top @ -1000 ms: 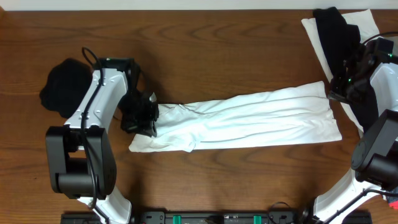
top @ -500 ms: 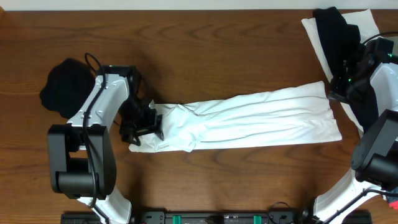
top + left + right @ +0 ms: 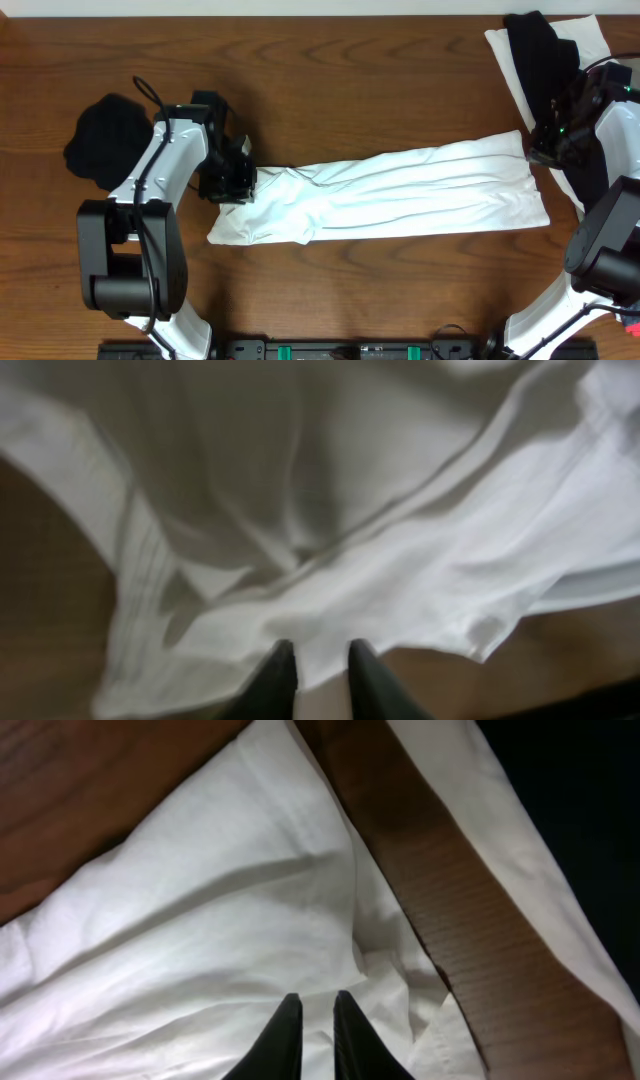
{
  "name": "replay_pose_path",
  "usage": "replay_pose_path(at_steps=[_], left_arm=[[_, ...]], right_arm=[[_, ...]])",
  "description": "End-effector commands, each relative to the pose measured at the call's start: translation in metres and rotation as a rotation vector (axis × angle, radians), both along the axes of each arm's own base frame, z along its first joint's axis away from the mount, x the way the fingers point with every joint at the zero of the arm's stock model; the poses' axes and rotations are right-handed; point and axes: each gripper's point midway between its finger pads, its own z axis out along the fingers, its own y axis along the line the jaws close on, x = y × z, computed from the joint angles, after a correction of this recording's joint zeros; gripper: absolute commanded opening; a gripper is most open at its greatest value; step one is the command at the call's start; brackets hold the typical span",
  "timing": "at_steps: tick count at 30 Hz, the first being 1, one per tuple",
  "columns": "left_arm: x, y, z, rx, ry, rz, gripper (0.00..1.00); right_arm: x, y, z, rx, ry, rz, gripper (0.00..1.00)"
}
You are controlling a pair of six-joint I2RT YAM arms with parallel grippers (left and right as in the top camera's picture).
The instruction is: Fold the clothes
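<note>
Left claw (image 3: pixel 320 652): two dark fingers drawn close together, empty, hovering over the rumpled end of a white cotton T-shirt (image 3: pixel 400 195) laid out as a long, creased strip. In the wrist view the cloth fills everything ahead of the fingertips, with a strip of the brown wooden table (image 3: pixel 350 80) showing just beneath and beside them. Outward from this claw the strip runs flat across the table toward the other arm. Behind the claw, on the far side of its white arm, a crumpled black soft garment (image 3: pixel 100 135) lies apart from the shirt. Right claw (image 3: pixel 316 1002): two dark fingers nearly together, empty, hovering above the same shirt at its opposite, squarer end. White folds spread ahead of and beside the tips, and a band of bare wood lies just beyond. Past that band, toward the table corner, lies a flat white garment (image 3: pixel 597 35) with a second black garment (image 3: pixel 535 50) heaped on it.
</note>
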Motion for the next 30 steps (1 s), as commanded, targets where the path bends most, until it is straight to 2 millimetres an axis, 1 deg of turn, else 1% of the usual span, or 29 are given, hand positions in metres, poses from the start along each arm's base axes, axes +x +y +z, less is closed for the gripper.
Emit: replay_pose_path(at_steps=[1,2,3,4,7,10,12,15,18,21,26,30], left_arm=[[0.003,-0.01,0.006,-0.015,-0.037,-0.022,0.14],[0.003,-0.012,0.006,-0.015,-0.04,-0.029,0.14],[0.003,-0.014,0.006,-0.016,-0.041,-0.035,0.14],[0.002,-0.016,0.006,-0.016,-0.039,-0.043,0.14],[0.0,-0.02,0.006,-0.015,-0.035,-0.059,0.14],[0.0,-0.021,0.006,-0.015,-0.035,-0.059,0.14],[0.0,-0.021,0.006,-0.015,-0.035,-0.059,0.14],[-0.001,-0.021,0.006,-0.015,-0.032,-0.059,0.14],[-0.003,-0.02,0.006,-0.014,-0.025,-0.059,0.15],[-0.003,-0.02,0.006,-0.014,-0.024,-0.059,0.14],[-0.003,-0.02,0.006,-0.014,-0.024,-0.059,0.14],[-0.003,-0.02,0.006,-0.014,-0.024,-0.059,0.14]], right_arm=[[0.002,-0.001,0.013,-0.011,-0.029,0.01,0.18],[0.001,-0.005,0.013,-0.011,-0.03,0.0,0.31],[0.0,-0.009,0.013,-0.011,-0.03,-0.01,0.47],[-0.002,-0.013,0.013,-0.011,-0.028,-0.023,0.53],[-0.012,-0.027,0.013,0.001,-0.011,-0.065,0.55],[-0.021,-0.034,0.01,0.009,0.008,-0.076,0.55],[-0.024,-0.036,0.004,0.022,0.006,-0.087,0.54],[-0.021,-0.024,-0.008,0.095,-0.026,-0.059,0.55],[-0.02,-0.02,-0.021,0.119,-0.026,-0.057,0.59],[-0.023,-0.013,-0.036,0.16,0.0,-0.058,0.59],[-0.026,-0.013,-0.055,0.175,0.041,-0.061,0.62],[-0.028,-0.012,-0.063,0.184,0.06,-0.063,0.63]])
